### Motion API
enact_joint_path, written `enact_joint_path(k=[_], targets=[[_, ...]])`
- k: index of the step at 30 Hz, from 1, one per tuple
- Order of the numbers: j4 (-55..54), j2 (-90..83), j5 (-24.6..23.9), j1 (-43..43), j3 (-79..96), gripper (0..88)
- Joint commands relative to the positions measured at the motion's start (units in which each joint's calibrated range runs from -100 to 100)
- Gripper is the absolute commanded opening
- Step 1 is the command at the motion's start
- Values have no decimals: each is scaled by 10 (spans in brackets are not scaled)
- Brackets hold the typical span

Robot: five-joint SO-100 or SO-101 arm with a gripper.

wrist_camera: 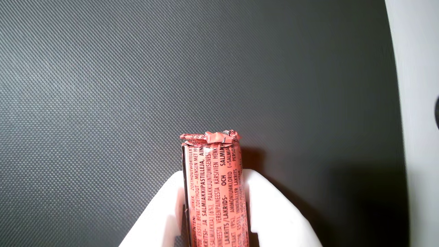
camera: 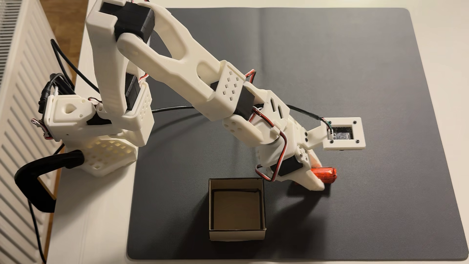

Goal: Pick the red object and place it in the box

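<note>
Fixed view: gripper (camera: pixel 321 177) clamped on red object (camera: pixel 326 174) above dark textured mat (camera: pixel 380 76) on white table (camera: pixel 101 215), radiator (camera: pixel 17 101) alongside.

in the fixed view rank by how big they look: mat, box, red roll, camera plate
1. mat
2. box
3. camera plate, though it rides above the mat, nearer the camera, so it may look enlarged
4. red roll, partly hidden in the pincer

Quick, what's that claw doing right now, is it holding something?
Claw: closed on the red roll, one finger on each side.
</note>
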Motion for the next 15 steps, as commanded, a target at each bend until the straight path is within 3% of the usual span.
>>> enact_joint_path(k=[1, 8, 15], targets=[[63, -88, -2, -5, -4, 40], [227, -256, 1, -11, 9, 40], [311, -503, 13, 15, 132, 40]])
